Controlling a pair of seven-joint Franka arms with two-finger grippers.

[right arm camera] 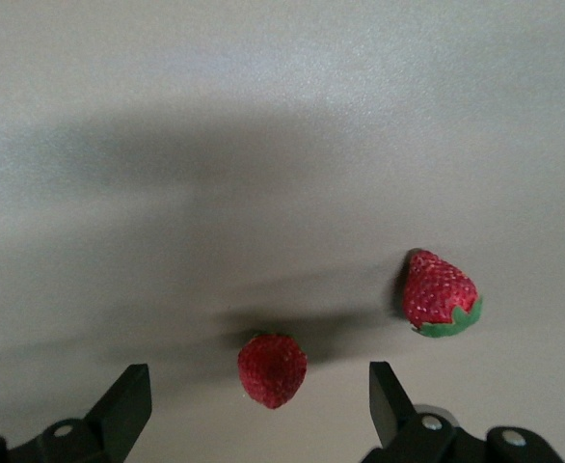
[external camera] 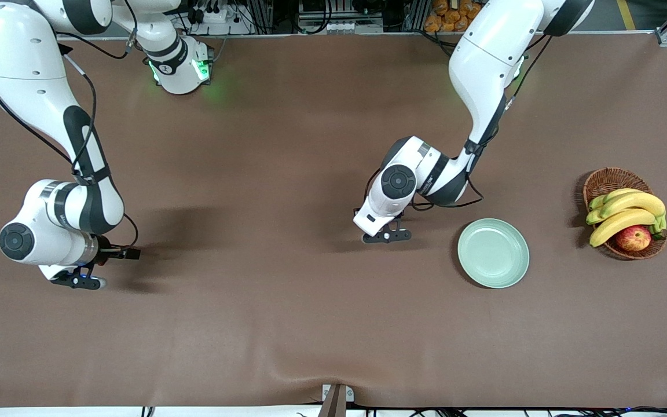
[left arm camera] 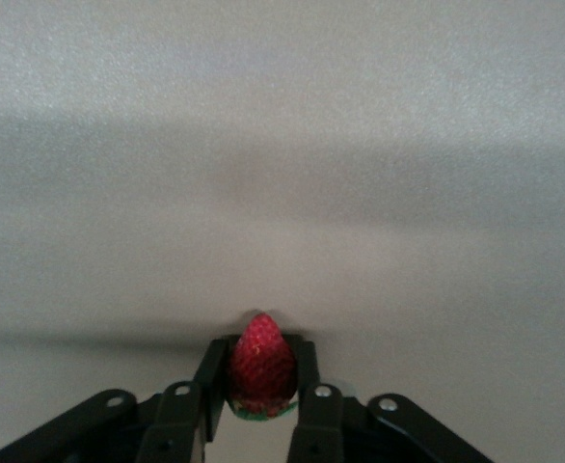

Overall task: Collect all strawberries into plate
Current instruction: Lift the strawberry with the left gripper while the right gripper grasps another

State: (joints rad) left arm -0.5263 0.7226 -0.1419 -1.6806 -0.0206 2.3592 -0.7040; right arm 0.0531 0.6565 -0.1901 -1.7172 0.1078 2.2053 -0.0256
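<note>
Landmark: the plate (external camera: 493, 252), pale mint green, bare on the brown table (external camera: 287, 324), toward the left arm's end.

Left gripper (external camera: 387, 236) is low over the table just beside the plate, on the plate's side toward the right arm's end. In the left wrist view its fingers (left arm camera: 188, 405) are clamped tight on a strawberry (left arm camera: 261, 367), red tip pointing away from the wrist, green cap tucked between the pads. This berry is hidden under the wrist in the front view.

Right gripper (external camera: 79, 281) is well apart from the plate, at the right arm's end of the table, hanging low over the cloth. Its jaws stand wide, holding nothing (the right wrist view shows both finger pads spread with a clear gap). A second strawberry (right arm camera: 273, 369) lies on the table between those spread fingers (right arm camera: 128, 405), not touching either. A third strawberry (right arm camera: 439, 294) lies on its side near it, just outside the jaw span, green cap visible. Both are out of sight in the front view, covered by the right arm, so both sit well apart from the plate.

A wicker basket (external camera: 605, 182) with bananas (external camera: 626, 211) and an apple (external camera: 633, 238) stands near the plate, closer still to the left arm's end.
</note>
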